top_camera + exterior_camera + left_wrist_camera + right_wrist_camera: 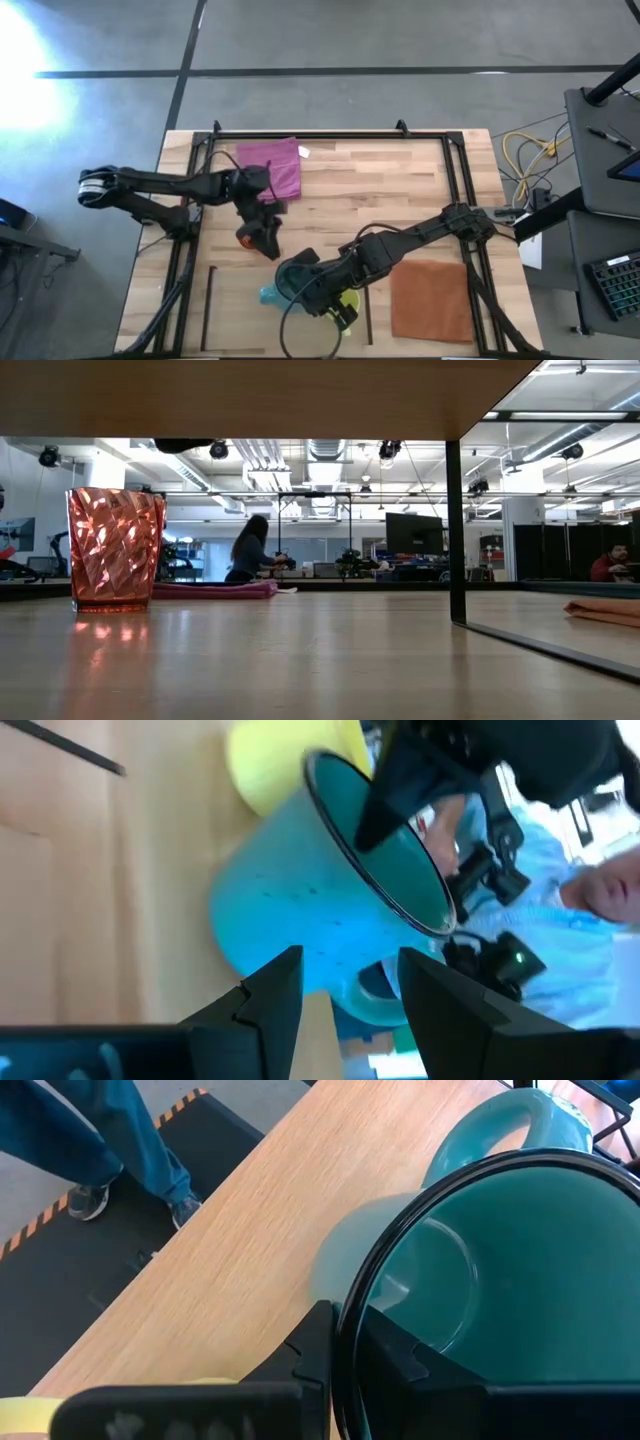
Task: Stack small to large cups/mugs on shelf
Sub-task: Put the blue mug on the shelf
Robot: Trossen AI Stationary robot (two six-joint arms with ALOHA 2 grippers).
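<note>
Teal mug [292, 280] rim is clamped by the right gripper [345, 1345] beside the yellow mug [347, 298]; left gripper [345, 990] open; stacking unfinished.

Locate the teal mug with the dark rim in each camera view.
High view: the teal mug with the dark rim is near the table's front edge, at the right gripper.
Low view: not in it.
Left wrist view: fills the middle, tilted, beyond the open left gripper.
Right wrist view: at the picture's right, right gripper fingers clamped on its rim.
Shared landmark: the yellow mug beside it.
</note>
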